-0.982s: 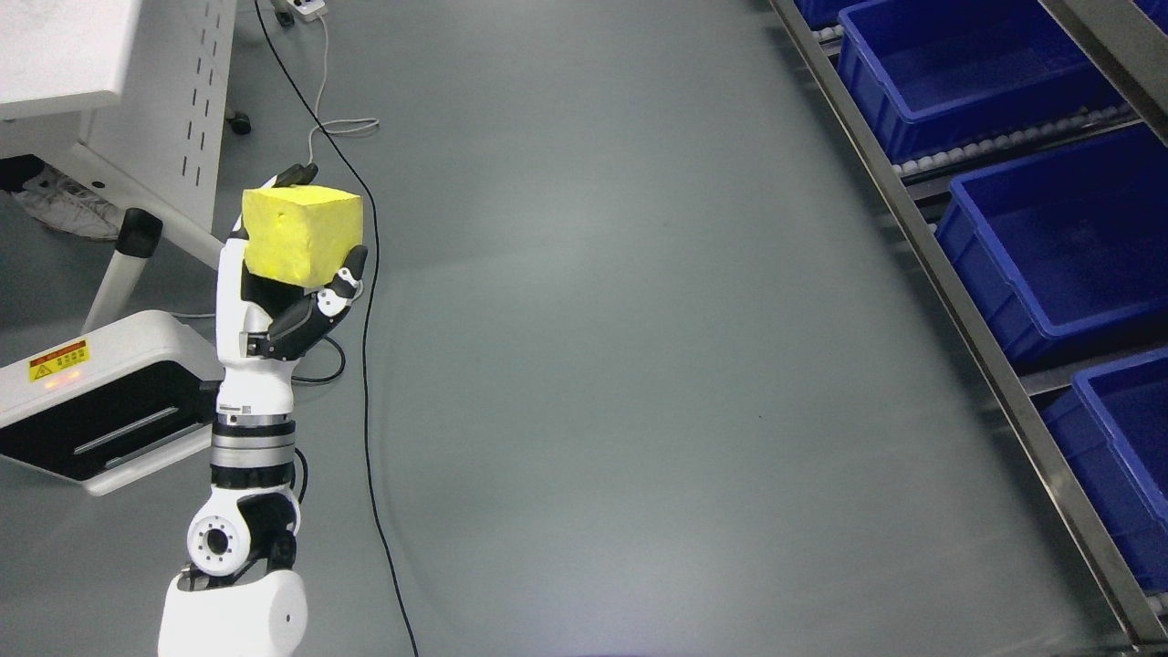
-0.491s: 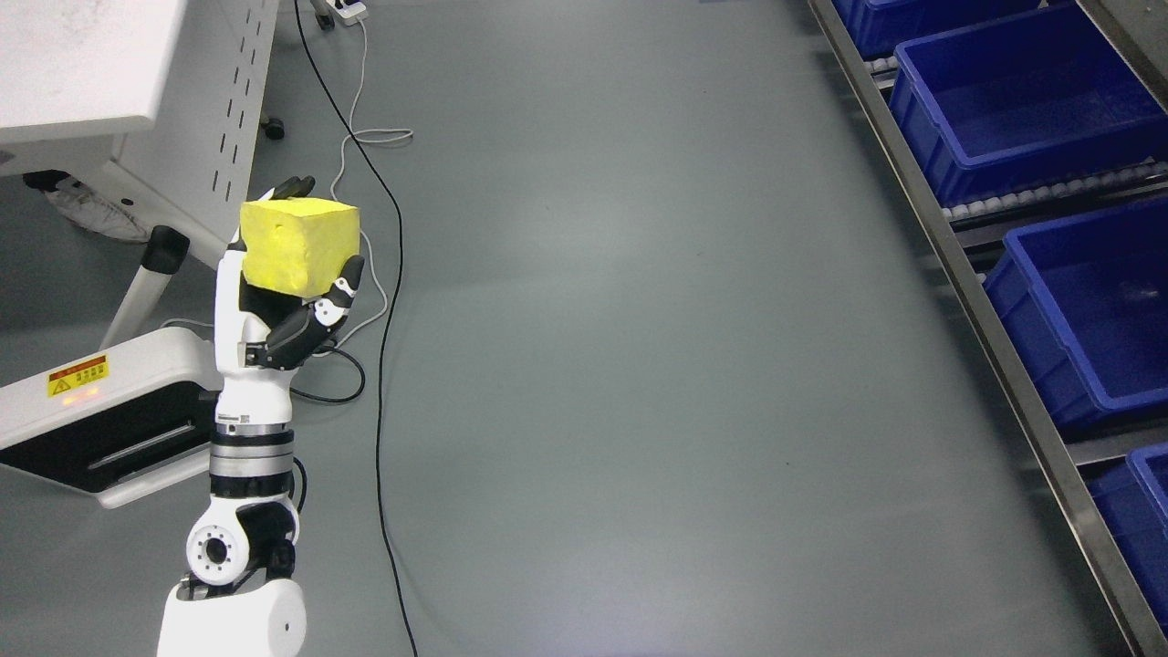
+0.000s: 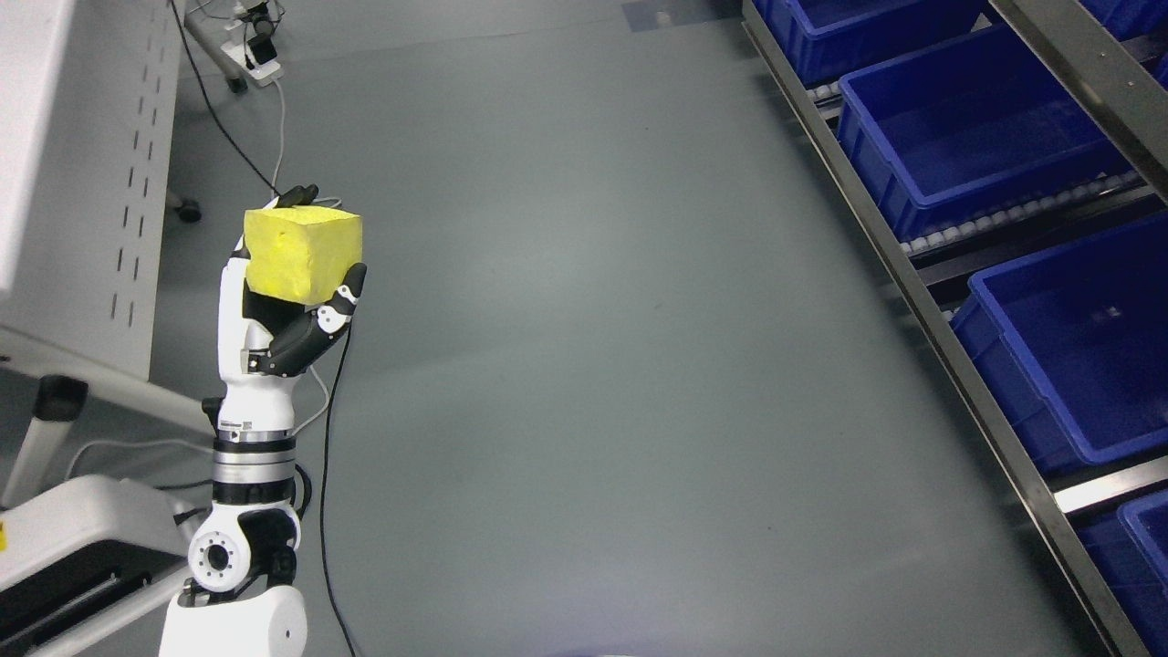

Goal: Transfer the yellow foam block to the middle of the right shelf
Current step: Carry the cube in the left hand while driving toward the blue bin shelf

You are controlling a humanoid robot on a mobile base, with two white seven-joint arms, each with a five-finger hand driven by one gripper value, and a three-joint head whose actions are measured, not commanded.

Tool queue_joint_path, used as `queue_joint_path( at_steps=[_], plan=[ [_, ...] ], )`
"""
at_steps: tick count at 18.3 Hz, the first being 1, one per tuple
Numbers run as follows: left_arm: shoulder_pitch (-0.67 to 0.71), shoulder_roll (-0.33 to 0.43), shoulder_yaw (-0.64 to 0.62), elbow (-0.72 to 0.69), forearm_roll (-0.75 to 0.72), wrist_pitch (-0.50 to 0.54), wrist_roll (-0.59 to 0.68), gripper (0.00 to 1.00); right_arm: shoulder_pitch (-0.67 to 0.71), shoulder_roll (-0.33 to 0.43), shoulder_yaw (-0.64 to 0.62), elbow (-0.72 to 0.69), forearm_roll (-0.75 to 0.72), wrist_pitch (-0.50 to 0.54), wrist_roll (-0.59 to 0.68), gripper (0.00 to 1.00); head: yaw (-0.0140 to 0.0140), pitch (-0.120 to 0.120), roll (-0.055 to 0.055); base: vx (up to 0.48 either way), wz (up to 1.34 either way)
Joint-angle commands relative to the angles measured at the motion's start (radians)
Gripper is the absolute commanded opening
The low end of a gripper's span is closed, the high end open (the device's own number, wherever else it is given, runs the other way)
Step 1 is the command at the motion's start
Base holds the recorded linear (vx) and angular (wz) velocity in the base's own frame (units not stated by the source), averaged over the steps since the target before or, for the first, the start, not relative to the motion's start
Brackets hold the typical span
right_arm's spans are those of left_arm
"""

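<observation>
While the grey floor [image 3: 584, 365] fills most of the head view, a white perforated cabinet [image 3: 100, 192] stands at the left edge, with a white-and-black machine base [image 3: 73, 547] low in the left corner. A black cable [image 3: 330, 456] runs down the floor from the top edge, left of a power strip [image 3: 260, 66], passing just behind the arm.

Along the right side a metal shelf rail [image 3: 912, 301] slants from top centre to the bottom right corner. Behind it sit blue bins on roller tracks: one cut off at the top [image 3: 849, 36], a second bin [image 3: 967, 146] below it, a third bin [image 3: 1077, 338] further down, and a corner of another at the bottom right [image 3: 1145, 538]. The bins whose insides show look empty.

The left hand [image 3: 274, 310] rises from the lower left, palm up, its fingers [image 3: 354, 278] wrapped around the block [image 3: 303, 253], a yellow foam cube held above the floor, well apart from the shelf.
</observation>
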Motion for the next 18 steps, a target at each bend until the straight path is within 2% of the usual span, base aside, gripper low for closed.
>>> queue_joint_path(
  at_steps=[1, 18],
  plan=[
    [-0.032, 0.017, 0.000, 0.005, 0.000, 0.000, 0.000, 0.00, 0.001, -0.017, 0.000, -0.017, 0.003, -0.001, -0.001, 1.00, 0.0000, 0.000, 0.000, 0.490, -0.36],
    [-0.030, 0.017, -0.006, 0.005, -0.011, 0.001, 0.001, 0.00, 0.001, -0.017, 0.000, -0.017, 0.003, -0.001, -0.001, 1.00, 0.0000, 0.000, 0.000, 0.511, -0.39]
  ],
)
